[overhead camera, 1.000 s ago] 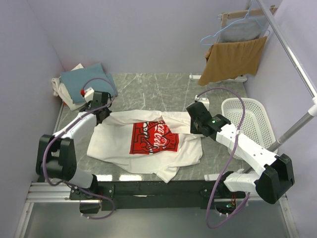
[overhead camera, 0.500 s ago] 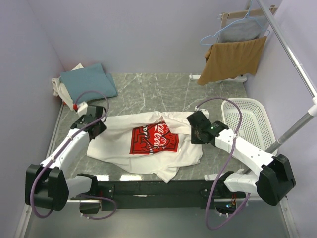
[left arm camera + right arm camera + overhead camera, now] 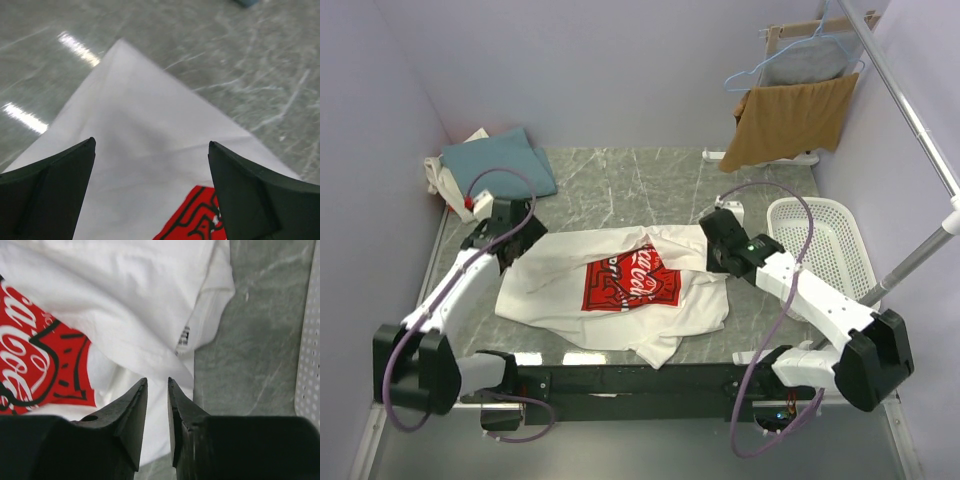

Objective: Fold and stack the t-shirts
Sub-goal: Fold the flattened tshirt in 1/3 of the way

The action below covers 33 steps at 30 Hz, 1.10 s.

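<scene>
Stack, far-left corner of tabletop (image 3: 620, 185): teal-blue t-shirt (image 3: 498, 160) lies folded on top of an off-white t-shirt (image 3: 442, 185), of which only an edge shows. Those two look finished.

Working piece: white t-shirt with red print (image 3: 620, 300), mid-tabletop between the arms, well apart from the stack. Only partly folded. Far edge looks turned over toward the print, forming a pointed corner on the left side. Outline is ragged, and a sleeve or flap (image 3: 660, 350) sticks out at the near edge.

Left gripper (image 3: 151, 142): jaws spread wide, nothing between them, poised over the folded left corner of the white shirt.

Right gripper (image 3: 157, 380): jaws a narrow slit apart, no cloth pinched. It hangs over the shirt's right edge, near the sewn-in label (image 3: 183, 335).

Judgement: roughly two shirts of three done. Left to do: further folds to square the white shirt, tuck in the stray flap, then carry it onto the teal one. White basket (image 3: 800, 202) at right is not in use.
</scene>
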Each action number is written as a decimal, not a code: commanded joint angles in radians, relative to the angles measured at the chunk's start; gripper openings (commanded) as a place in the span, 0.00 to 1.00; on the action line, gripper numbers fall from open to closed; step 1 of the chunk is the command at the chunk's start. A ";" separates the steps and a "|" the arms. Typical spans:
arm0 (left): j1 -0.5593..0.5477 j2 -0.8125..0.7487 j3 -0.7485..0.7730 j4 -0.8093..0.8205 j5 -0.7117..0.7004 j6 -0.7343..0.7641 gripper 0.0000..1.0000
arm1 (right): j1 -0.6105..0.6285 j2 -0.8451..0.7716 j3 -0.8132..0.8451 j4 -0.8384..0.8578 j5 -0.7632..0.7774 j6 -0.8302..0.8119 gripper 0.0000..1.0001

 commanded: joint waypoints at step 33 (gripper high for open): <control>0.003 0.505 0.177 0.212 0.204 0.154 0.81 | -0.041 0.324 0.004 0.128 -0.271 -0.157 0.00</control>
